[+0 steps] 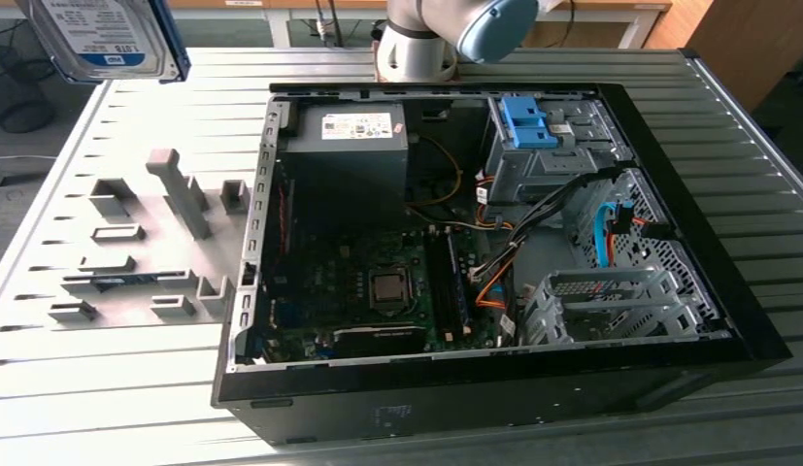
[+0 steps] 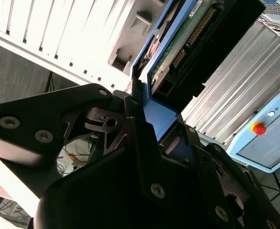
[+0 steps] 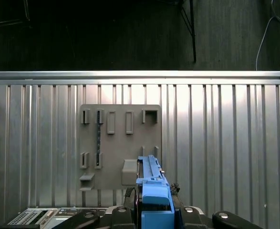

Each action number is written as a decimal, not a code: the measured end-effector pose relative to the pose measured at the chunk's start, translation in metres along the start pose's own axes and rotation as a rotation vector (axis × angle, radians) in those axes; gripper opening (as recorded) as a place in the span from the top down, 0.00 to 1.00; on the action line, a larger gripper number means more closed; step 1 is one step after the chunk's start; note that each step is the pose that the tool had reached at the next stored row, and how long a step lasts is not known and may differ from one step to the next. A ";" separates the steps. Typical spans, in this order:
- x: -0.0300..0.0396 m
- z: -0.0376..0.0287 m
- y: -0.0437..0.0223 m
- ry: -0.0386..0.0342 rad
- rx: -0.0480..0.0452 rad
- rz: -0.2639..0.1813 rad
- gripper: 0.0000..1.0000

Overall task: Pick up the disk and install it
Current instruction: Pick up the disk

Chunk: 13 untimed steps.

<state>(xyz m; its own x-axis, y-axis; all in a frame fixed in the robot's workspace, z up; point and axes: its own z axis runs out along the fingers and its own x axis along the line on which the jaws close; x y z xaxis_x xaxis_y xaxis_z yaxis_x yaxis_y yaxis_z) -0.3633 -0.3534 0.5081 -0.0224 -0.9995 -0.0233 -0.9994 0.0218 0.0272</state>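
Note:
The disk (image 1: 110,39) hangs high over the table's far corner at the exterior view's left, its white-and-blue label facing the camera and a blue rail along its edge. In the second wrist view the disk (image 2: 187,43) shows its green circuit board and blue rail, and my gripper (image 2: 154,121) is shut on its end, with black fingers (image 2: 130,107) on either side. In the first wrist view the disk's blue rail (image 3: 151,183) sticks out from the gripper (image 3: 154,210), above a grey holder plate (image 3: 120,143).
An open black computer case (image 1: 505,379) lies on the ribbed metal table (image 1: 142,408). Inside are a grey power supply (image 1: 350,146), a motherboard, cables, and a grey drive cage with a blue bracket (image 1: 531,121). The grey holder plate (image 1: 142,243) lies beside the case.

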 end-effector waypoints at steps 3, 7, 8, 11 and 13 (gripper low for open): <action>-0.0001 -0.0001 -0.0030 0.0000 0.0000 0.000 0.64; -0.0001 -0.0002 -0.0057 0.0000 0.0000 0.000 0.64; -0.0001 -0.0001 -0.0064 0.0000 0.0000 0.000 0.64; -0.0002 -0.0002 -0.0080 0.0000 0.0000 0.000 0.64; -0.0002 -0.0003 -0.0101 0.0000 -0.0001 0.000 0.64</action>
<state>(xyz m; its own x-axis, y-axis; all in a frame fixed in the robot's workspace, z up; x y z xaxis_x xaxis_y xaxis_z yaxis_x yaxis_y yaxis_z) -0.3531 -0.3534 0.5081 -0.0224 -0.9995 -0.0233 -0.9994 0.0217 0.0273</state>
